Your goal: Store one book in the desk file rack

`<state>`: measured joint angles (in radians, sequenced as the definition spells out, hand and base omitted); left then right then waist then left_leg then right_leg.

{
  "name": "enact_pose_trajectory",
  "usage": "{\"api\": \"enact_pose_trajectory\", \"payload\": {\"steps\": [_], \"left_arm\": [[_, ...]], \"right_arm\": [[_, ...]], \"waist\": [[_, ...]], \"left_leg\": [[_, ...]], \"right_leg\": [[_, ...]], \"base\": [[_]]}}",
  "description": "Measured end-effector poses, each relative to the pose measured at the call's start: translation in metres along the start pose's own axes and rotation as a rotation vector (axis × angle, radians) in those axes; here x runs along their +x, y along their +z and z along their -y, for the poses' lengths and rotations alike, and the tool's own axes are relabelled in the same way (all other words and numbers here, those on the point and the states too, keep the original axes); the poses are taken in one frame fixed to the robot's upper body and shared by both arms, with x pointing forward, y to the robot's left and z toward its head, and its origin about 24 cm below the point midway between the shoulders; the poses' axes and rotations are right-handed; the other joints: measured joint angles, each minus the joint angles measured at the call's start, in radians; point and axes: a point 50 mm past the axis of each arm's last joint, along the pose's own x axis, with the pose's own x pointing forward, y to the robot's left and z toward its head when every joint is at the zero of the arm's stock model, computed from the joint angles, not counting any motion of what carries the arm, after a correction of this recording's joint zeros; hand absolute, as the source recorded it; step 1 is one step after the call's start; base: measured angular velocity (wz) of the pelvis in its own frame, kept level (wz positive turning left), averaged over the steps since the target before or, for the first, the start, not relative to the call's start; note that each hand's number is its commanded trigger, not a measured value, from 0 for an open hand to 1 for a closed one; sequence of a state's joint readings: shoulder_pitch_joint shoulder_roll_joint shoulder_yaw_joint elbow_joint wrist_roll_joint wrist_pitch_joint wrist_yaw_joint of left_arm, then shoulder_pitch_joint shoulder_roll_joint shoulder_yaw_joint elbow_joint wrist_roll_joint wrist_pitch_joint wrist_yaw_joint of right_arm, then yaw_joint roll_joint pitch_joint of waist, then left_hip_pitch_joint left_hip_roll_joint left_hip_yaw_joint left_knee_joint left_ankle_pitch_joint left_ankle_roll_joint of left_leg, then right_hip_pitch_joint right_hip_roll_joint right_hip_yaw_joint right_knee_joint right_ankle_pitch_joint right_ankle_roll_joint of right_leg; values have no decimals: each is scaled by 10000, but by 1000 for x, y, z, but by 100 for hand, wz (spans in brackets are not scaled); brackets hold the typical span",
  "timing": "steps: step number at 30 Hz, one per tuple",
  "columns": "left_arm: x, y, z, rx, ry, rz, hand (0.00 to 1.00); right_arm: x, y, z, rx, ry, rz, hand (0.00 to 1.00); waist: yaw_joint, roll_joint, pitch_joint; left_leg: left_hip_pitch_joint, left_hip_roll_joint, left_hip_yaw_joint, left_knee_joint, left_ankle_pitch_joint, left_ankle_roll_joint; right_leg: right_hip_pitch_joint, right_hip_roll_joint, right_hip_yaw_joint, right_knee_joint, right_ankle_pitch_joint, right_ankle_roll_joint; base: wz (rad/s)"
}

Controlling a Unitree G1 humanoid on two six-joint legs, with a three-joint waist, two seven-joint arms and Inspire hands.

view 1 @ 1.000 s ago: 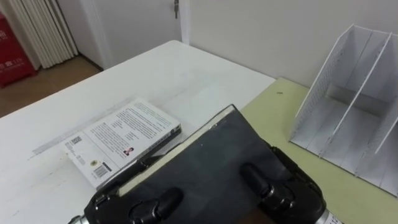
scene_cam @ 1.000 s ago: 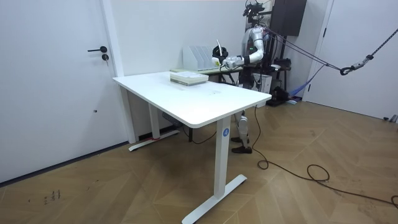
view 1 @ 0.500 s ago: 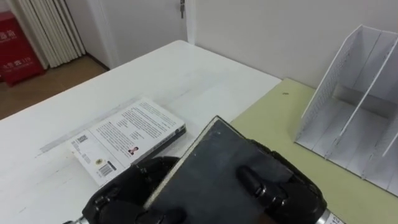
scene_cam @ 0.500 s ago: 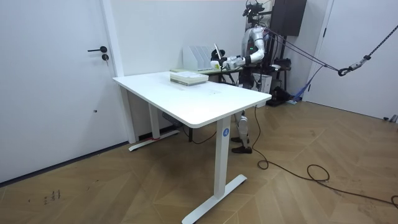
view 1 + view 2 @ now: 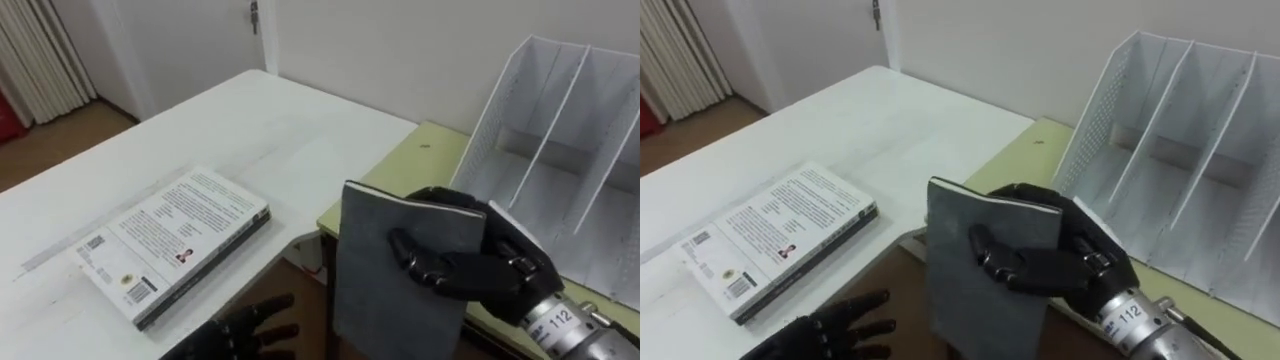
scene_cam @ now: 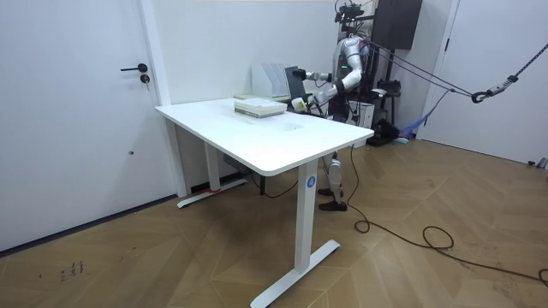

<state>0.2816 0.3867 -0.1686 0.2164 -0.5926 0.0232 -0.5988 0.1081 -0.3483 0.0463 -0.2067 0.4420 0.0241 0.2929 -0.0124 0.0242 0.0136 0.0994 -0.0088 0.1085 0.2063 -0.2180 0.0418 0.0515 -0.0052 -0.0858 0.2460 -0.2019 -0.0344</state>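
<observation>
Standing upright, dark book (image 5: 385, 295) clasped in the right robot hand (image 5: 492, 268).

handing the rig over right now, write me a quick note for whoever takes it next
Right hand: shut on the dark grey book, which it holds upright, short of the file rack and not yet in a slot.
Left hand: open, low by the near edge of the white table, holding nothing.
A second book lies flat on the white table. The rack stands on the green desk; the slots in view are empty.
Done: one book is in hand.
Left: bring it to the rack, slide it into a slot, let go.
</observation>
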Motion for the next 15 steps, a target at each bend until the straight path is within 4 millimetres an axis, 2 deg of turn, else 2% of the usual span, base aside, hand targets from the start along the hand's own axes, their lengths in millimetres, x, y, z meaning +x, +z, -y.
{"api": "enact_pose_trajectory", "payload": {"steps": [3,6,9,11,15], "left_arm": [[5,-19,12,-37,-158,-651,0],[9,-31,18,-384,-215,-799,0],[9,-45,17,-728,-62,-1301,0],[7,-54,15,-888,224,-1649,0],[5,-71,14,-1031,757,-2304,0]], "right_arm": [[3,8,-1,-377,-1241,572,100],[5,17,-2,-801,-1855,1193,100],[7,20,-1,-961,-2656,1409,100],[9,23,2,-1121,-3137,1543,100],[10,29,7,-1474,-4197,1892,100]], "waist": [[-237,-20,10],[-376,28,-23],[-408,31,-26],[-605,34,-27],[-688,26,-27]], "left_leg": [[-20,10,181,-45,-4,5],[-88,38,360,-98,-2,9],[-77,68,529,-94,-1,8],[-113,69,531,-95,-1,8],[-135,73,573,-97,-2,7]], "right_leg": [[-59,74,154,-66,43,33],[-164,78,386,-1,92,40],[-293,122,587,118,92,39],[-332,130,581,121,96,33],[-377,162,605,105,101,24]], "base": [[-10],[-22],[-24],[-5],[0]]}}
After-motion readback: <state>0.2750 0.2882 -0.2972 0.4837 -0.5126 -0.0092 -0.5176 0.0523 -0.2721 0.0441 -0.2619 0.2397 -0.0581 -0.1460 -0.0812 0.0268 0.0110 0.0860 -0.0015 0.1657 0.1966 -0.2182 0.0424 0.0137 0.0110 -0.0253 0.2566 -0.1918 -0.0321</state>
